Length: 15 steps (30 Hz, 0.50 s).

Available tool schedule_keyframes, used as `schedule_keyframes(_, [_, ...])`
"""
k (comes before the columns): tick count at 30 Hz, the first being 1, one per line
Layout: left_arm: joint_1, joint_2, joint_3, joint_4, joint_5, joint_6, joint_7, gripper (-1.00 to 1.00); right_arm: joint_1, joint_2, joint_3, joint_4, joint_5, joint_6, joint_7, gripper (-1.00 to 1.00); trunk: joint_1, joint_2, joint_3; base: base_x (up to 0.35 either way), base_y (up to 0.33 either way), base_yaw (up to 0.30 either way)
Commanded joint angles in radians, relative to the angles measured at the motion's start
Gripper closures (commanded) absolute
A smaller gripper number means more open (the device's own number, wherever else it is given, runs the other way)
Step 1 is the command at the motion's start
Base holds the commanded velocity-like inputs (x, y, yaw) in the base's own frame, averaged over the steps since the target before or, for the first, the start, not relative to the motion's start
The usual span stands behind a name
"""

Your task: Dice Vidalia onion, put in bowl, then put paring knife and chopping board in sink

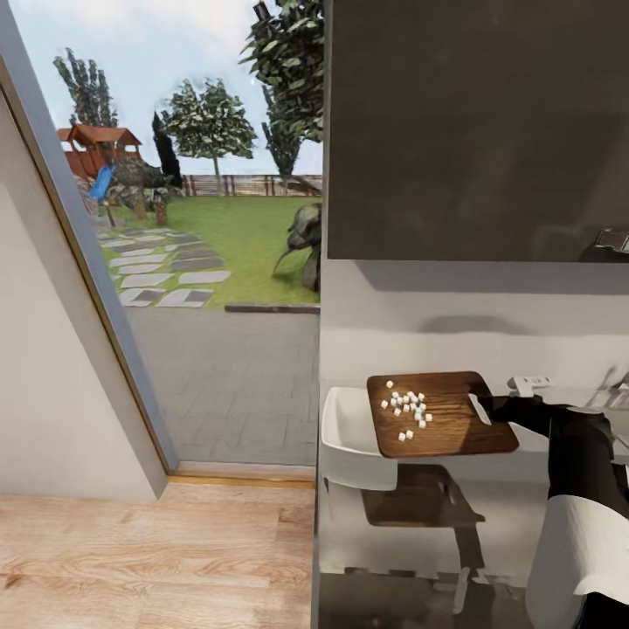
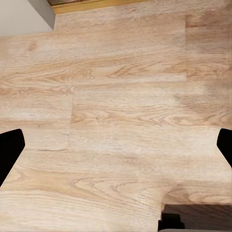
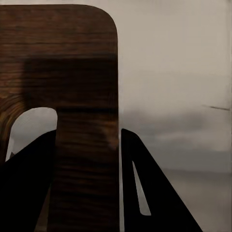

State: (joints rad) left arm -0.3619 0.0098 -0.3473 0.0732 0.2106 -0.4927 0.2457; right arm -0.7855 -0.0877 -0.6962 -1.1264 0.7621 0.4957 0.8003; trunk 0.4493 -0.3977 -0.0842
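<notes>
While the right gripper (image 1: 486,409) clamps the handle end of the chopping board (image 1: 441,414), the board hangs in the air above the glossy grey countertop (image 1: 419,533), throwing a shadow on it. Small white diced onion pieces (image 1: 407,408) lie scattered on the board's top. Its far end overlaps the white bowl (image 1: 349,441), which sits on the countertop beside the window. From the right wrist, two black fingers (image 3: 145,188) straddle the wood (image 3: 72,96) beside the slot hole. The left gripper (image 2: 116,150) points at the light wood floor (image 2: 116,96), fingers spread wide with nothing between them.
</notes>
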Motion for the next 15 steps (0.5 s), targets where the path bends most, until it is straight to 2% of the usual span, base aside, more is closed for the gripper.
schedule_keyframes(1, [-0.002,-0.001,-0.009,0.004,0.007,-0.005,0.001,-1.0,-0.001,0.0,-0.002,-0.001,0.006,-0.003,0.008,1.0,0.001,-0.002,-0.002,0.0,0.0,0.0])
schedule_keyframes(15, [-0.002,-0.001,-0.009,0.004,0.006,-0.005,0.001,-1.0,-0.001,0.0,-0.001,-0.001,0.006,-0.01,0.007,1.0,0.001,-0.002,-0.002,0.016,0.0,0.0])
